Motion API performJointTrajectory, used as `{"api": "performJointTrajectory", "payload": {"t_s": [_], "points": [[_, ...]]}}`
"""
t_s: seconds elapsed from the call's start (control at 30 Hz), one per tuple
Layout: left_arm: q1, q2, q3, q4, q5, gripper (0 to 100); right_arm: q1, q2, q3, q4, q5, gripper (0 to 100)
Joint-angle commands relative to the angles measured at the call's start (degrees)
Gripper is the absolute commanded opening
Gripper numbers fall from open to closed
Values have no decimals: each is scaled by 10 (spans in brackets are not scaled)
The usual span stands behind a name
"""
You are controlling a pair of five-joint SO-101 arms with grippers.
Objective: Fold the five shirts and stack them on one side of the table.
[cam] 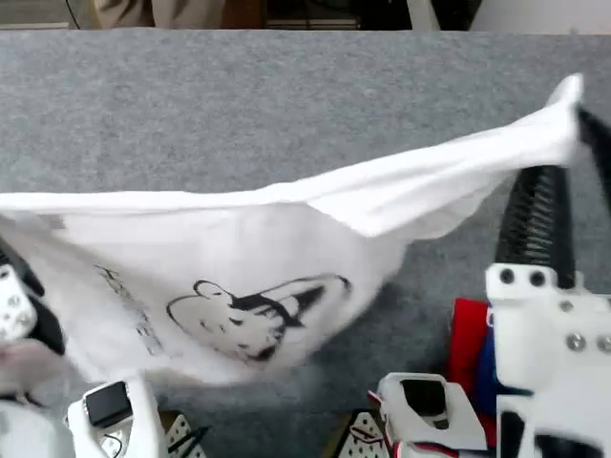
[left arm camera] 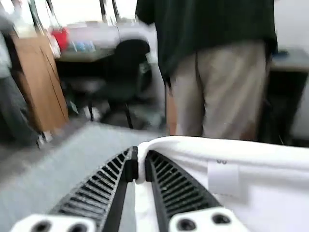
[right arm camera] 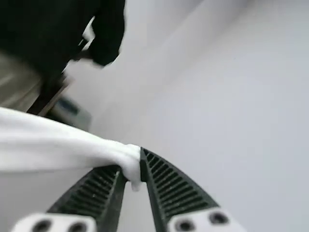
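- Step in hand, as judged: spreading. White T-shirt (cam: 239, 267) with a black printed figure hangs stretched between both grippers, above the grey table (cam: 239, 95).
- Left gripper (left arm camera: 137, 166): jaws pinched on one edge of the cloth, with a sewn label (left arm camera: 223, 178) just beside them.
- Right gripper (right arm camera: 133, 174): jaws clamped on the opposite corner; the cloth sags away from it.
- Red and blue fabric (cam: 468, 348) lies beneath the right arm.
- Next move, as judged: lower both grippers together so the shirt lies flat before the first fold. Uneven release could bunch it.
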Motion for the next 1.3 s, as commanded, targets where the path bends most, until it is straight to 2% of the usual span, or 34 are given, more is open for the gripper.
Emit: {"api": "performJointTrajectory", "payload": {"t_s": [0.0,0.07,0.2,0.47,0.63,0.7,0.8,0.9,1.0,1.1,1.17,1.27], "points": [[14,123,-159,113,25,18,10,-2,-30,-41,35,5],[26,183,-243,156,38,18,10,-3,-54,-40,50,5],[4,218,-316,153,46,18,10,-6,-98,-40,64,5],[4,218,-318,151,45,18,7,-2,-137,-94,61,5],[76,224,-295,149,41,18,7,25,-52,-147,40,5],[93,225,-237,111,40,18,6,44,7,-171,40,5],[92,221,-98,-12,44,18,5,77,97,-203,40,5],[91,225,68,-171,41,18,-7,123,196,-247,40,5],[92,242,250,-380,40,18,-11,189,296,-302,41,4],[95,304,404,-626,40,18,-14,274,369,-371,40,4],[96,371,455,-756,33,18,-14,342,388,-415,22,4],[101,512,431,-828,5,18,-14,451,378,-466,-21,4]]}}
